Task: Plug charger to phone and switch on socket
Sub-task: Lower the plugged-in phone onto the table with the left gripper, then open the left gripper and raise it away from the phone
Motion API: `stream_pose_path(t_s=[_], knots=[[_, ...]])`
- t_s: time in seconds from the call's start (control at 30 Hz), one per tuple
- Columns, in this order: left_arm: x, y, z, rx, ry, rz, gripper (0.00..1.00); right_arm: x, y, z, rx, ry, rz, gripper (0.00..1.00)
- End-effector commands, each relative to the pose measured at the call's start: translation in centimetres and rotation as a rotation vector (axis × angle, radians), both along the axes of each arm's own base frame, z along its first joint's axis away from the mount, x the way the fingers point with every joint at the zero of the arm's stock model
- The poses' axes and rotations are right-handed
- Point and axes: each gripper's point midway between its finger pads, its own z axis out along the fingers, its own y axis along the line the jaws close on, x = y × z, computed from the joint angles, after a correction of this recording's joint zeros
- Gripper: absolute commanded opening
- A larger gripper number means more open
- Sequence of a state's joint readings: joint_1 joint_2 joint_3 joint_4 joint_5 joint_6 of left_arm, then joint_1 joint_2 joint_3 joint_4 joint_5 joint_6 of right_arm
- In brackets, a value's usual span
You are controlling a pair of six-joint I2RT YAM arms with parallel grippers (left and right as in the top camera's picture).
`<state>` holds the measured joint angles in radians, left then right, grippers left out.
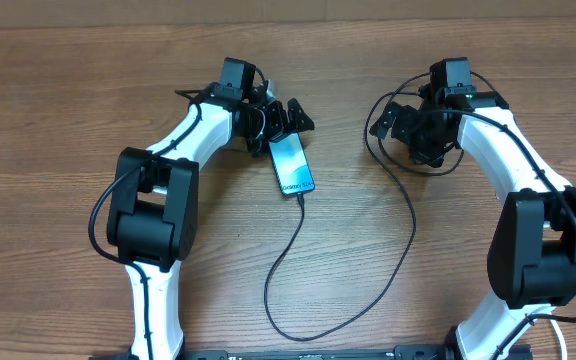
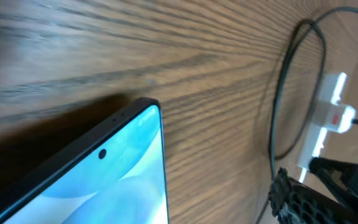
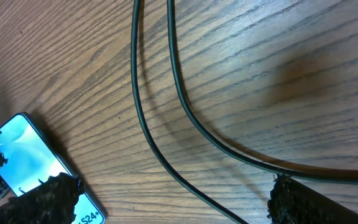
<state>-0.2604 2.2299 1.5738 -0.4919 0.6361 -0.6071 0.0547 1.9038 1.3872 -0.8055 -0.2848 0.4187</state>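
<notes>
Overhead: shows the phone [image 1: 290,163] flat on the surface [image 1: 68,100] near the middle, long axis slanting from far-left to near-right, dark text band at the near end. Finds the charger [image 1: 408,230] meeting that near end, seemingly seated though too small to confirm, then looping toward the near edge and back up the right side. Puts the left gripper [image 1: 286,120] at the phone's far end, jaws spread, holding nothing.

Left wrist: catches one corner of the phone close below and, well apart, the socket [image 2: 328,115], long axis slanting up the right edge of view, red switch mark [image 2: 335,118] visible.

Right wrist: looks down past the right gripper [image 3: 173,186], jaws wide and empty, onto two runs of cable. Probably leaves the switch as the step in hand. Risks snagging the cable on the reach for it, tugging the connector loose or dragging the phone askew.
</notes>
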Motion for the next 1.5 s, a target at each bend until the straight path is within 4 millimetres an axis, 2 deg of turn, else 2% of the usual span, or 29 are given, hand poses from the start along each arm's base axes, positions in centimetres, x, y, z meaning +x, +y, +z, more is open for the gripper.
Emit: stream_pose_path(t_s=[0.0, 0.13, 0.5, 0.6, 0.7, 0.77, 0.9, 0.93, 1.0, 1.17, 1.3, 1.37, 1.47], knots=[[-2.1, 6.5, -8.9, 0.360, 0.125, 0.109, 1.00, 0.5, 0.3, 1.6, 0.011, -0.044, 0.006, 1.00], [-2.6, 7.5, -9.3, 0.419, 0.140, 0.120, 1.00, 0.5, 0.3, 1.6, 0.011, -0.045, 0.006, 1.00], [-2.7, 7.4, -9.3, 0.423, 0.140, 0.109, 1.00, 0.4, 0.5, 1.6, 0.025, -0.044, 0.011, 1.00], [-2.3, 7.9, -8.7, 0.441, 0.124, 0.095, 1.00, 0.4, 0.5, 1.6, 0.023, -0.045, 0.013, 1.00], [-1.0, 9.9, -6.0, 0.555, 0.057, 0.086, 1.00, 0.4, 0.5, 1.6, 0.022, -0.046, 0.014, 1.00], [0.0, 11.1, -2.4, 0.630, -0.012, 0.085, 1.00, 0.5, 0.5, 1.7, 0.023, -0.049, 0.014, 1.00], [0.6, 11.8, 4.6, 0.656, -0.119, 0.095, 1.00, 0.6, 0.5, 1.7, 0.022, -0.052, 0.014, 1.00], [0.5, 11.8, 7.2, 0.645, -0.158, 0.107, 1.00, 0.6, 0.5, 1.7, 0.022, -0.051, 0.013, 1.00], [0.0, 12.0, 10.4, 0.630, -0.207, 0.124, 1.00, 0.5, 0.5, 1.7, 0.023, -0.049, 0.013, 1.00], [-4.1, 12.9, 19.8, 0.589, -0.327, 0.165, 1.00, 0.4, 0.5, 1.6, 0.023, -0.045, 0.013, 1.00], [-6.3, 13.4, 23.2, 0.573, -0.378, 0.184, 1.00, 0.4, 0.5, 1.6, 0.023, -0.045, 0.013, 1.00], [-6.7, 13.5, 24.4, 0.563, -0.406, 0.194, 0.99, 0.4, 0.5, 1.6, 0.023, -0.045, 0.013, 1.00], [-6.8, 13.5, 24.6, 0.562, -0.409, 0.195, 1.00, 0.4, 0.5, 1.6, 0.023, -0.045, 0.013, 1.00]])
